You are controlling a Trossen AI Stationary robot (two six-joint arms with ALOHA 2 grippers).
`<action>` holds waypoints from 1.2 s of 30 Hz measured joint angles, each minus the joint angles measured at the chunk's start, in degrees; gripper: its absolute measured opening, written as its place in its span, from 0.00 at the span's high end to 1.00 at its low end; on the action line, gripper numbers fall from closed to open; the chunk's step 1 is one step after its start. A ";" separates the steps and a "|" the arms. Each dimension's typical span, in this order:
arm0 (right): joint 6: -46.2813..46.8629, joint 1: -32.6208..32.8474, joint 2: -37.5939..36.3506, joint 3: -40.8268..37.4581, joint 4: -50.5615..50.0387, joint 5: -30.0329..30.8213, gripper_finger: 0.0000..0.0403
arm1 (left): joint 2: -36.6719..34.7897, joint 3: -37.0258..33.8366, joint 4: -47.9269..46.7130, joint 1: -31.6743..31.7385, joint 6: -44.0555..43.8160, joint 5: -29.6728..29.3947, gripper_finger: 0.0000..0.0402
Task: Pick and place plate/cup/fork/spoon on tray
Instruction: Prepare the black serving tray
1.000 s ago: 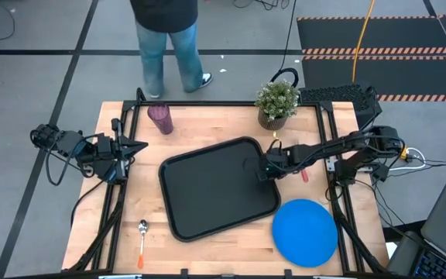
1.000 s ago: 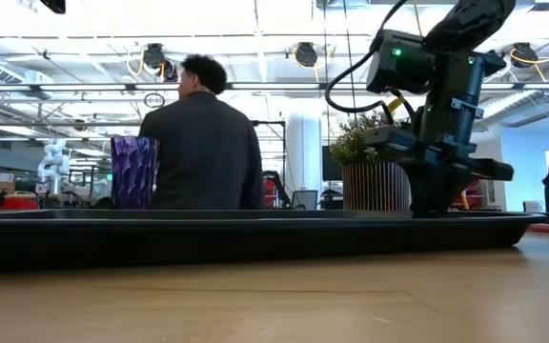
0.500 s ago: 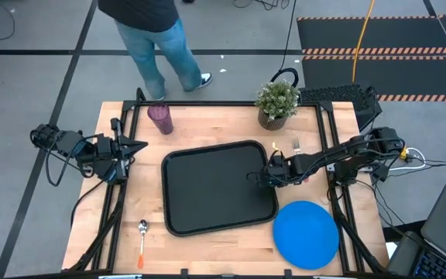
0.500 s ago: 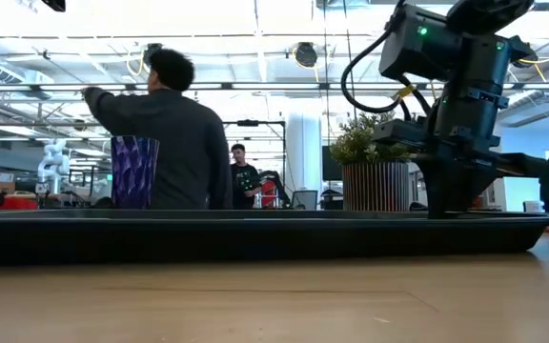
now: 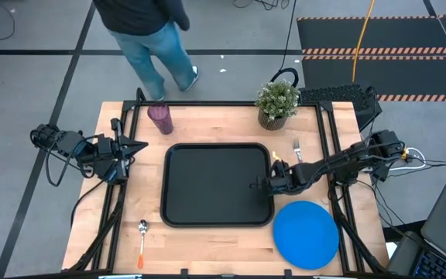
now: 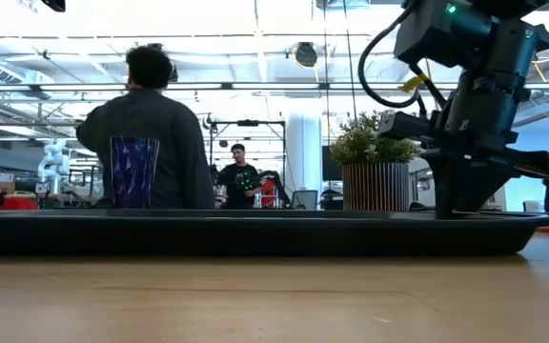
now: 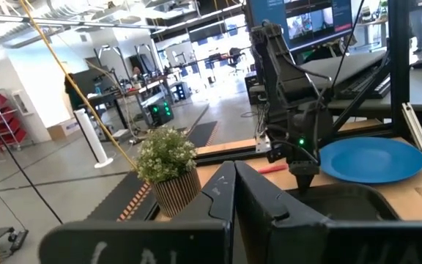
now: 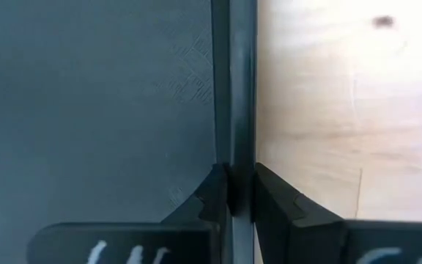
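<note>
The right tool (image 5: 269, 184) pinches the raised right rim of the black tray (image 5: 217, 184), one finger (image 8: 209, 196) inside the lip and the other on the bare wood, closed tight on that thin plastic edge. The tray lies flat and square in the middle of the wooden worktop (image 5: 207, 240), a rounded-corner rectangle with a faintly cross-hatched floor. Open wood runs along its near and left sides. The bright blue round plate (image 5: 306, 233) lies just off the tray's near right corner, close to the worktop's right and near edges. The fork (image 5: 296, 147) lies on the wood right of the tray, beyond the right arm, silver tines showing and its handle mostly hidden by the arm. The spoon (image 5: 142, 240) with its orange handle rests near the near left edge, well apart from the tray. The ribbed purple cup (image 5: 160, 118) stands upright towards the far left, and a leafy plant (image 5: 277, 101) in a slatted tan pot stands at the far edge. The left tool (image 5: 140, 145) hangs closed and holding nothing over the worktop's left edge. A person (image 5: 149, 31) walks on the floor beyond the far side.
</note>
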 joint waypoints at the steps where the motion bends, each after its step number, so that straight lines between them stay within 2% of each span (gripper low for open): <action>1: 0.54 0.47 0.00 0.00 -0.02 0.07 0.94 | 0.00 0.00 0.00 0.01 0.00 0.00 0.98; 7: 1.50 1.54 -0.03 0.04 -1.58 0.19 0.94 | 0.00 0.02 0.00 0.00 0.24 0.00 0.98; 24: -8.40 -1.43 -0.13 0.13 -3.12 -3.03 0.93 | 0.00 0.02 -0.02 0.00 0.13 0.02 0.98; 36: -10.29 -1.60 -0.11 0.09 -3.10 -2.95 0.93 | 0.00 0.04 -0.33 0.00 -0.01 0.02 0.98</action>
